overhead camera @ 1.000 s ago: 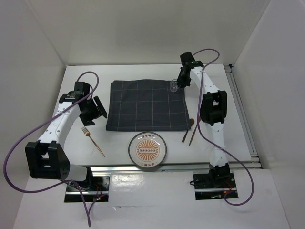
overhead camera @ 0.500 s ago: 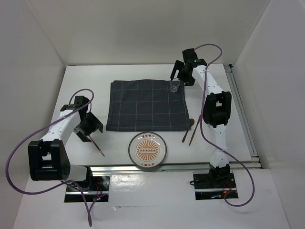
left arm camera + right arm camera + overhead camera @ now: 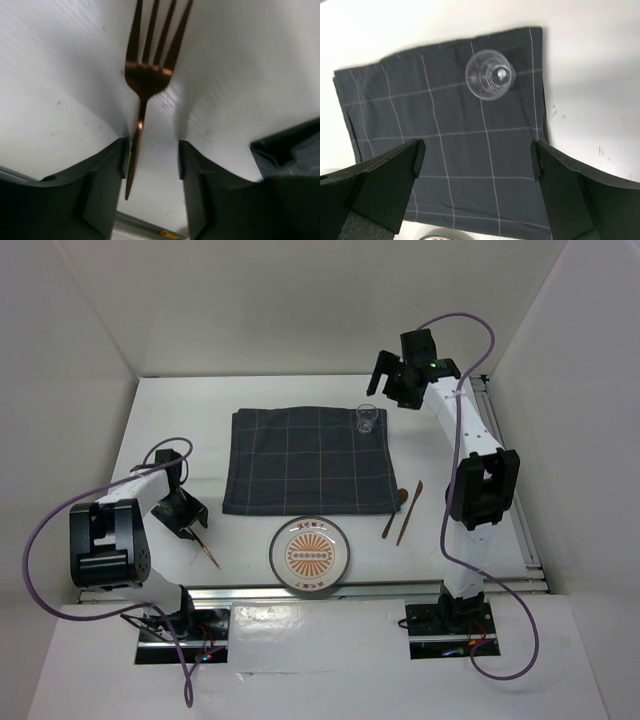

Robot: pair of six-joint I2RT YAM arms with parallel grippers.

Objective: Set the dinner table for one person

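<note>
On the white dinner table (image 3: 180, 430), a copper fork (image 3: 150, 75) lies with its tines pointing away. Its handle runs between the fingers of my left gripper (image 3: 151, 160), resting against the left finger (image 3: 107, 175), with a gap to the right one. From above, the left gripper (image 3: 185, 515) covers the fork's head and only the handle (image 3: 208, 552) pokes out. A clear glass (image 3: 490, 75) stands upright on the far right corner of the dark checked cloth (image 3: 445, 150). My right gripper (image 3: 477, 155) hangs wide open above the cloth, empty, and up behind the glass (image 3: 368, 420) in the top view.
A patterned round plate (image 3: 310, 552) sits at the near edge, just in front of the cloth (image 3: 305, 462). Two thin copper-brown utensils (image 3: 400, 512) lie right of the cloth. White walls enclose the table on three sides. A metal rail (image 3: 510, 490) runs along its right edge.
My right gripper opened, left the glass standing on the cloth and drew up and away to the right. My left arm dropped onto the fork and its jaws have narrowed around the handle.
</note>
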